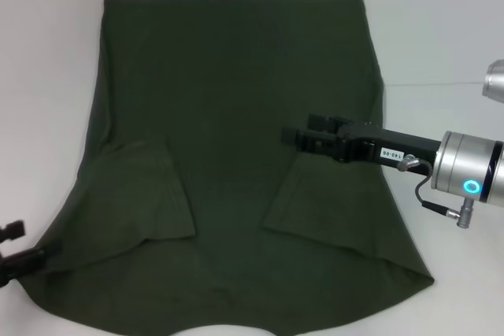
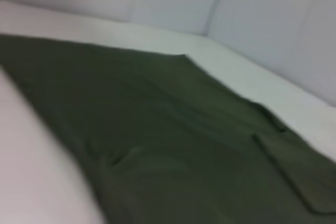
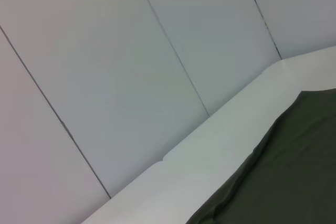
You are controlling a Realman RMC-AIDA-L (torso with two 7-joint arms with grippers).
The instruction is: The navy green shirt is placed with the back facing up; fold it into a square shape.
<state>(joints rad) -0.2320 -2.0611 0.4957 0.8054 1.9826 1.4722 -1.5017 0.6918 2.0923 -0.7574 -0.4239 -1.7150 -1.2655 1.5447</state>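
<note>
Navy green shirt (image 1: 228, 116) lies flat on the white table (image 1: 441, 29), sleeves folded inward; my right gripper (image 1: 290, 138) hovers above, open and empty; left gripper (image 1: 12, 253) hovers at its corner.

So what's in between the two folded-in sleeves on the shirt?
Only plain shirt back: in the head view, the navy green shirt lies bare between its sleeves.

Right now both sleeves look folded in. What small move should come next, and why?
Probably lower the left gripper toward the near left corner of the navy green shirt. The right gripper hovers over the cloth above the folded-in right sleeve, while the left gripper hovers at the near left corner; the body itself is still spread wide.
</note>
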